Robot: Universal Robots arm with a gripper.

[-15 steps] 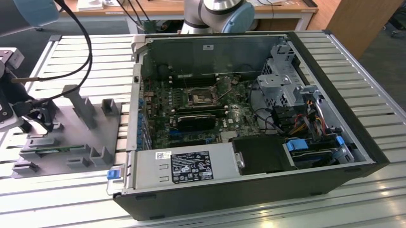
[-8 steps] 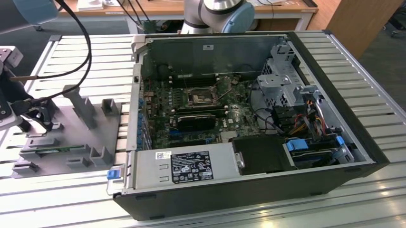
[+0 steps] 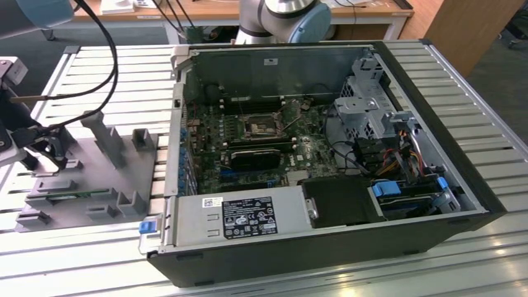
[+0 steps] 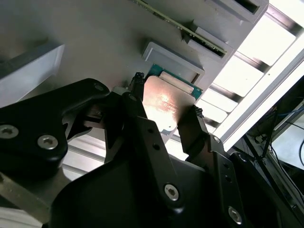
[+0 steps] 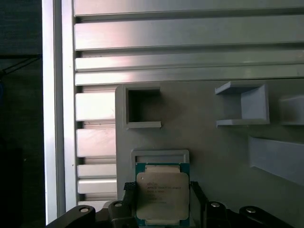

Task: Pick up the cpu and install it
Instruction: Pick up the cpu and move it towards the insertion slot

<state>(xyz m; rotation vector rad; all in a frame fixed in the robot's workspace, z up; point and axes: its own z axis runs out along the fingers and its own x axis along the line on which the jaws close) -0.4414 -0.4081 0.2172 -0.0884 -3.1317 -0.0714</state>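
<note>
One small flat square silvery-topped cpu (image 5: pixel 162 197) is lying in a shallow grey plastic pocket (image 5: pixel 159 155) on the grey moulded fixture plate (image 5: pixel 213 156), the black gripper (image 5: pixel 161 187) pinching its opposite edges in the first wrist view, while the exterior view is showing an open black computer case (image 3: pixel 474 204) sitting just beside that plate.

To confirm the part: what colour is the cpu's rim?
The cpu has a teal-green rim, clearest in the first wrist view.

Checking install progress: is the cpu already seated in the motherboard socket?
No: in the first wrist view the cpu lies in its nest on the grey fixture plate.
</note>
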